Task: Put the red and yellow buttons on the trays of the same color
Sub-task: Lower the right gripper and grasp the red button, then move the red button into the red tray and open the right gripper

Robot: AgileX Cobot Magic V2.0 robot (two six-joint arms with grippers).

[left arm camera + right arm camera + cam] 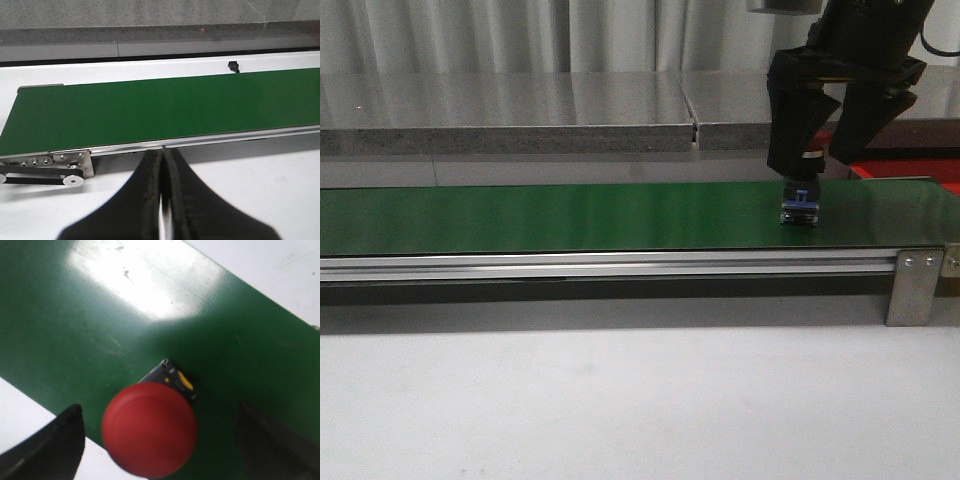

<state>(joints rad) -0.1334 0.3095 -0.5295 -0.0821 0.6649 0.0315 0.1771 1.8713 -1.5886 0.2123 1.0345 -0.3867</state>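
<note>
Right gripper (817, 150) is hanging spread wide, straddling the red button (149, 429) standing on the green belt (560, 215); its cap is showing between the fingers. Left gripper (162, 172) is sitting pressed closed, empty.

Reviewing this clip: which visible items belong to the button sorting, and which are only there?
Job items:
- red button, standing on the belt
- red tray, partly hidden behind the right arm
- right gripper, open around the button
- left gripper, shut, empty

Just there:
- green belt
- grey slabs behind it
- small black part beyond the belt
</note>
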